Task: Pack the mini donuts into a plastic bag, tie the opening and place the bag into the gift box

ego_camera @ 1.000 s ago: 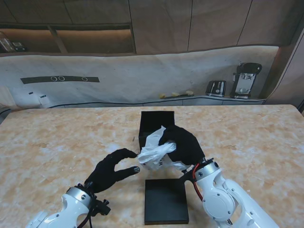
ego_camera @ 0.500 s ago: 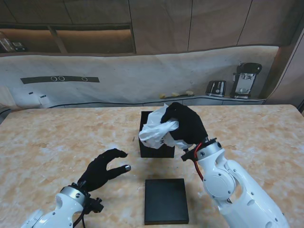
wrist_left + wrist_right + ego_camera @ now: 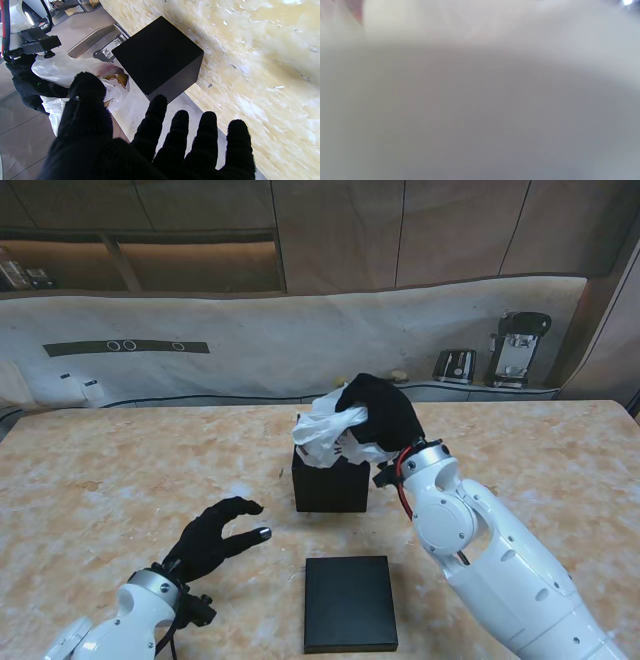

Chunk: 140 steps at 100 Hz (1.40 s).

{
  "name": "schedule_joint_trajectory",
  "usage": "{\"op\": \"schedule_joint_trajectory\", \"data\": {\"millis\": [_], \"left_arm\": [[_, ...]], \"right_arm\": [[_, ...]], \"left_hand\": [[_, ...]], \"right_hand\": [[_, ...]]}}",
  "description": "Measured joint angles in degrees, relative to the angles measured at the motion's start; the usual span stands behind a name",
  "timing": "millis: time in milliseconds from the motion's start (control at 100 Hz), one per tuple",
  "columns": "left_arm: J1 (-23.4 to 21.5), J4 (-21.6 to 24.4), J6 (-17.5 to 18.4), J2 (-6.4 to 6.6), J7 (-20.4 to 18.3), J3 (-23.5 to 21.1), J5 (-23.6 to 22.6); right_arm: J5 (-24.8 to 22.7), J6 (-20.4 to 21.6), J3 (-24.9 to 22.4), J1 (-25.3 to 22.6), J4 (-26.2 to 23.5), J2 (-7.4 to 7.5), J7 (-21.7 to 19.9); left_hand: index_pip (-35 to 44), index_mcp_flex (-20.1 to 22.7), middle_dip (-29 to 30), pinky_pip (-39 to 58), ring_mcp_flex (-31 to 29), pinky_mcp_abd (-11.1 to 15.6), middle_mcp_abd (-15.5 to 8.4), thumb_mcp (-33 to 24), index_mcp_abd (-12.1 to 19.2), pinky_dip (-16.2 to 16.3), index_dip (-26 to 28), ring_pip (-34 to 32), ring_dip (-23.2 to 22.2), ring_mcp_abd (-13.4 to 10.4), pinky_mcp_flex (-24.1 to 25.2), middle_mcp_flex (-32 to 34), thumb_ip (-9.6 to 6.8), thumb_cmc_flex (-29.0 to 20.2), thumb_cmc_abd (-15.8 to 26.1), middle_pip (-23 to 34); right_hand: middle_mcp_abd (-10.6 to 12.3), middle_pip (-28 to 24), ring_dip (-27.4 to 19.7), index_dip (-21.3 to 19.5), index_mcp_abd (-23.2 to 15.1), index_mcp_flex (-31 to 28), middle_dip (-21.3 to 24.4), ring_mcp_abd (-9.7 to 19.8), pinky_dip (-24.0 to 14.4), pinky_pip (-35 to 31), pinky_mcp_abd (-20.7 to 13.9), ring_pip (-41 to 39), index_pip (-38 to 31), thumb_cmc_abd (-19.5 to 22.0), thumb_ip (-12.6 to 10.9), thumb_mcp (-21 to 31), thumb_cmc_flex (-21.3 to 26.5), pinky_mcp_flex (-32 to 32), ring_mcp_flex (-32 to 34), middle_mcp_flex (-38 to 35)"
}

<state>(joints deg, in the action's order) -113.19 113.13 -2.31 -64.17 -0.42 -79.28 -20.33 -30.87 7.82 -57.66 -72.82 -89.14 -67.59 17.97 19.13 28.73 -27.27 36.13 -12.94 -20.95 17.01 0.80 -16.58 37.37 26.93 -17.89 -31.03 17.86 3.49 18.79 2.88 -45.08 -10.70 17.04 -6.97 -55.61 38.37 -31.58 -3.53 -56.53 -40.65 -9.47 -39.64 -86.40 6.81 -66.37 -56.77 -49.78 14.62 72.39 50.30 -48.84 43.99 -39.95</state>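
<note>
My right hand [image 3: 382, 415] is shut on the white plastic bag [image 3: 325, 435] and holds it in the air just over the open black gift box [image 3: 330, 485]. The left wrist view shows the bag [image 3: 75, 72] with brown donut pieces inside, beside the box [image 3: 160, 55]. The bag fills the right wrist view [image 3: 480, 100] as a grey-white blur. My left hand [image 3: 215, 540] hovers near the table to the left of the box, fingers apart and curled, holding nothing; its fingers [image 3: 180, 135] point toward the box.
The flat black box lid [image 3: 350, 602] lies on the marble table [image 3: 120, 470], nearer to me than the box. A draped counter at the back carries appliances [image 3: 518, 348] at the far right.
My right hand has lifted the bag from in front of the box up and farther away, over the box opening. My left hand has moved left and a little down.
</note>
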Motion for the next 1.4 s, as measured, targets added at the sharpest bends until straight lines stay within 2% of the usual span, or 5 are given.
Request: {"op": "schedule_joint_trajectory", "data": {"millis": [310,580,1060,1210,1400], "left_arm": [[0.9,-0.4,-1.4,0.28,-2.0,0.0,0.5],[1.5,-0.5,-2.0,0.3,-2.0,0.2,0.5],[1.6,-0.4,-2.9,0.3,-2.3,-0.1,0.8],[1.5,-0.3,-3.0,0.3,-2.5,-0.4,0.8],[1.4,-0.1,-3.1,0.31,-2.6,-0.7,0.8]], "right_arm": [[3.1,-2.6,4.1,5.4,5.6,-1.64,-0.6],[4.0,-3.0,6.8,9.6,11.3,-1.96,-2.7],[0.5,-0.8,11.0,15.2,18.6,-1.9,-4.3],[-2.2,0.0,12.4,16.7,19.2,-1.27,-6.9],[-0.7,-0.2,13.7,18.0,19.9,-0.89,-9.9]], "left_hand": [[0.0,0.0,0.0,0.0,0.0,-0.1,0.0,0.0,0.0,0.0,0.0,0.0,0.0,0.0,0.0,0.0,0.0,-0.1,0.0,0.0],[0.0,0.0,0.0,0.0,0.0,-0.6,0.0,0.0,0.0,0.0,0.0,0.0,0.0,0.0,0.0,0.0,0.0,-0.1,0.0,0.0],[0.0,0.0,0.0,0.0,0.0,-0.6,0.0,0.0,0.0,0.0,0.0,0.0,0.0,0.0,0.0,0.0,0.0,-0.7,0.0,0.0],[0.0,0.0,0.0,0.0,0.0,-0.6,0.0,0.0,0.0,0.0,0.0,0.0,0.0,0.0,0.0,0.0,0.0,-0.7,0.0,0.0],[0.0,0.0,0.0,0.0,0.0,-0.6,0.0,0.0,0.0,0.0,0.0,0.0,0.0,0.0,0.0,0.0,0.0,-0.8,0.0,0.0]], "right_hand": [[-0.1,0.0,0.0,0.0,0.0,-0.5,0.0,0.0,0.0,0.0,0.0,0.0,0.3,-0.1,0.0,0.0,0.1,0.0,0.0,0.0],[-0.1,0.0,0.0,-0.1,0.0,-0.7,0.0,0.0,0.2,-0.1,0.0,0.1,0.6,-0.1,0.0,0.0,0.1,0.2,0.0,-0.6],[-0.1,0.0,0.0,-0.7,-0.4,-1.4,0.0,0.0,1.3,-1.8,0.0,0.4,1.3,-0.1,0.0,0.0,0.1,2.2,0.0,-0.6],[0.0,0.9,0.0,-0.8,-0.8,-2.2,0.0,0.1,1.4,-2.6,0.1,0.8,2.1,-0.1,0.0,0.0,0.1,3.3,0.0,-1.9],[0.4,3.0,0.0,-1.5,-1.4,-3.6,0.0,0.2,1.7,-2.9,0.1,1.0,3.7,-0.6,0.0,0.0,0.1,4.7,0.0,-3.8]]}}
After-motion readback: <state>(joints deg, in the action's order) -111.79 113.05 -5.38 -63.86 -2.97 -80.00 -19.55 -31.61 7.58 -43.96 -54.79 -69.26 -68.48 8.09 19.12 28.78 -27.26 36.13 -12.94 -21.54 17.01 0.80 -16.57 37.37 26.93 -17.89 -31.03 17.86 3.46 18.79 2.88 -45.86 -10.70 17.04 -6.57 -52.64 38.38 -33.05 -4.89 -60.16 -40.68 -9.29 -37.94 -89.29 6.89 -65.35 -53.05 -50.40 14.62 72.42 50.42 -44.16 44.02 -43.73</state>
